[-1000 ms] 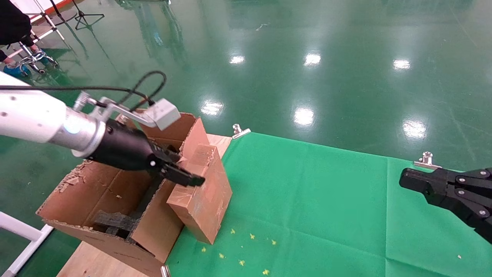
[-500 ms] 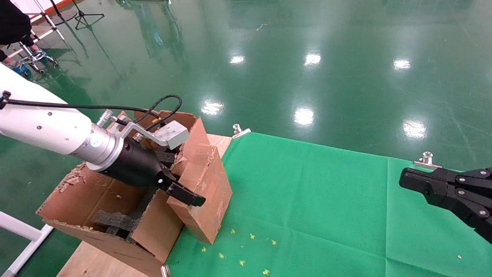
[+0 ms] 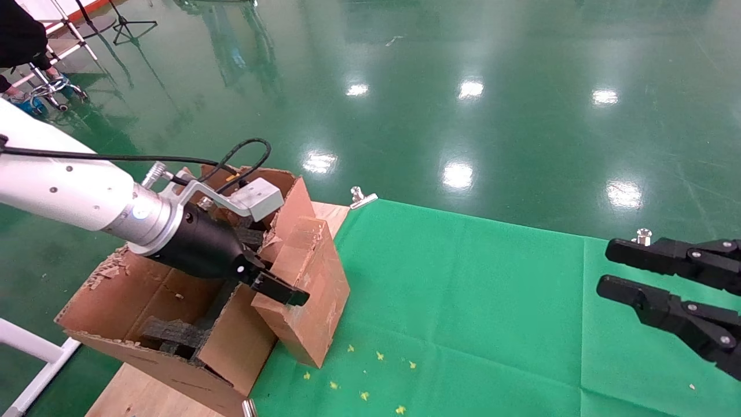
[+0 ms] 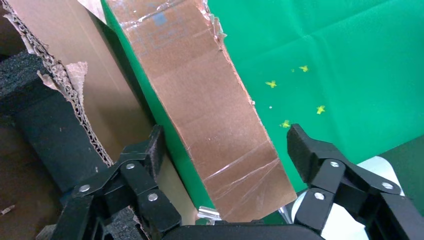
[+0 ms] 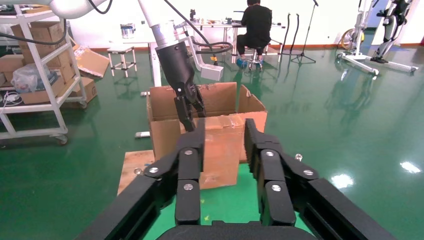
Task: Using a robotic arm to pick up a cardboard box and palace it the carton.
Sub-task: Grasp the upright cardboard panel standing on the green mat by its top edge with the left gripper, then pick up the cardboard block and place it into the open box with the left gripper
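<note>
Cardboard box (image 3: 307,289) stands upright on the green cloth (image 3: 463,301), just beside the carton (image 3: 173,313); the left end effector (image 4: 220,145) straddles its top with fingers apart, not clamped. Right end effector (image 3: 648,272) hovers well apart, fingers spread

Two grippers (image 3: 272,278) (image 3: 628,272), one cardboard box (image 3: 310,289), one carton (image 3: 173,301)

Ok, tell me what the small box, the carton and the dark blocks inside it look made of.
Cardboard box: brown cardboard with a glossy, taped-looking skin, scuffed at the edges. Carton: corrugated cardboard; torn rims show fluting. Blocks: probably black foam, matte and coarse. The left gripper straddles the box.
</note>
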`<state>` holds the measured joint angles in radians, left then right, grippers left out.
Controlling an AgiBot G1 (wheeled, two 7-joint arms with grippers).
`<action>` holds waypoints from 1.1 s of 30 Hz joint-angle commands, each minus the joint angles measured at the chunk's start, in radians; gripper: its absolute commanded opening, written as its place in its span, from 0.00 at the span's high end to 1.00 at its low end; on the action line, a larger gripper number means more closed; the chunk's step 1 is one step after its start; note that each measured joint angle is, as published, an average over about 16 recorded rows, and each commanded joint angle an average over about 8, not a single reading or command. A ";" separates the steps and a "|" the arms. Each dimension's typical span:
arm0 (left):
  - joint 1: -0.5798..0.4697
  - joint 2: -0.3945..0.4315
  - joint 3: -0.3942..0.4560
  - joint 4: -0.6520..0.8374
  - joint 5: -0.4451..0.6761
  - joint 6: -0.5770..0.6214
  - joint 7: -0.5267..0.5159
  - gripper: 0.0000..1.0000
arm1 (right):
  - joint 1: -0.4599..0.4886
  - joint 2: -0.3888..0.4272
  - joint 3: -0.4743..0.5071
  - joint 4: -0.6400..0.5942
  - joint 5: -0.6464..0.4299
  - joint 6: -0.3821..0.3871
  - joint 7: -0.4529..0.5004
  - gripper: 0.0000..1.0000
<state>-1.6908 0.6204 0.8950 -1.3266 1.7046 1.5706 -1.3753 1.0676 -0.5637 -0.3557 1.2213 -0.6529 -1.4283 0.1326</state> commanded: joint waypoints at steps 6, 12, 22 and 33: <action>0.002 -0.002 -0.005 0.001 -0.002 -0.001 -0.001 1.00 | 0.000 0.000 0.000 0.000 0.000 0.000 0.000 0.00; 0.003 -0.002 -0.007 0.001 -0.003 -0.001 -0.001 1.00 | 0.000 0.000 0.000 0.000 0.000 0.000 0.000 0.00; -0.009 -0.006 -0.014 0.005 -0.010 -0.013 0.003 1.00 | 0.000 0.000 0.000 0.000 0.000 0.000 0.000 0.00; -0.181 -0.081 -0.154 0.044 -0.096 -0.109 0.048 1.00 | 0.000 0.000 0.000 0.000 0.000 0.000 0.000 0.00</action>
<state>-1.8754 0.5419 0.7506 -1.2687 1.6295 1.4731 -1.3170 1.0676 -0.5637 -0.3557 1.2213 -0.6529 -1.4282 0.1326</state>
